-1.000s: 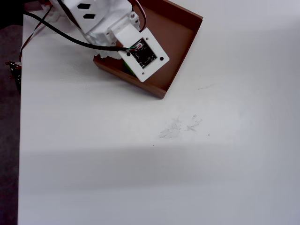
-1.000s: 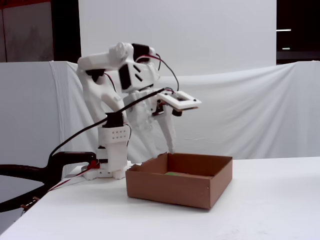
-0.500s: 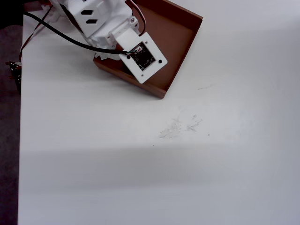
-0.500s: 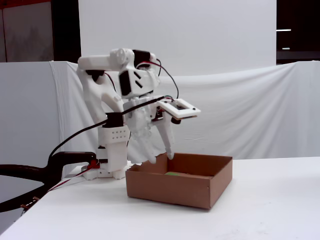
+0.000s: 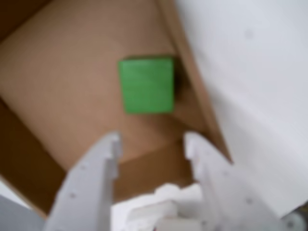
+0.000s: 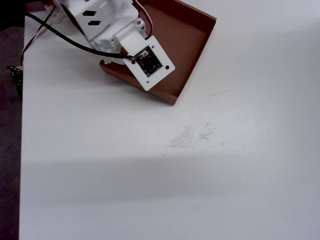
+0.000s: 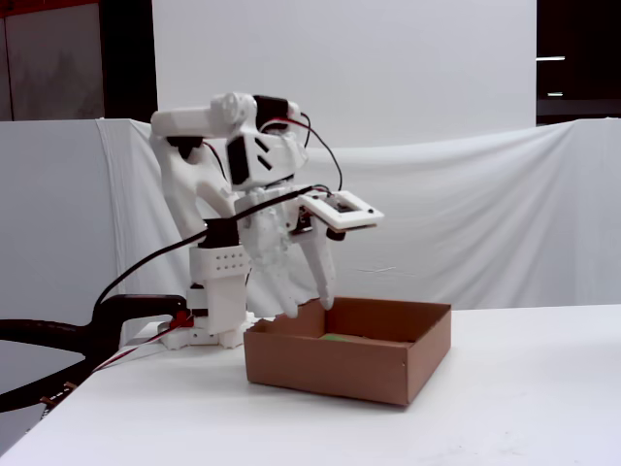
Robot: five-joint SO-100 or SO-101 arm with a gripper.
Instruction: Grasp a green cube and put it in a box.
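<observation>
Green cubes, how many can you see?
1. The green cube lies on the floor of the box, near one wall, in front of the open, empty hand. The arm hides part of the box from overhead.

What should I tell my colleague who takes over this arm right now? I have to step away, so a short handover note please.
Gripper: open and empty, held above the box's near edge in the wrist view; in the fixed view its fingertips hang just over the rim.
Green cube: lying flat on the floor of the box, close to one wall, apart from the fingers.
Done: cube is in the box and released.
Left: nothing on the cube; only bring the arm clear of the box, if wanted.
</observation>
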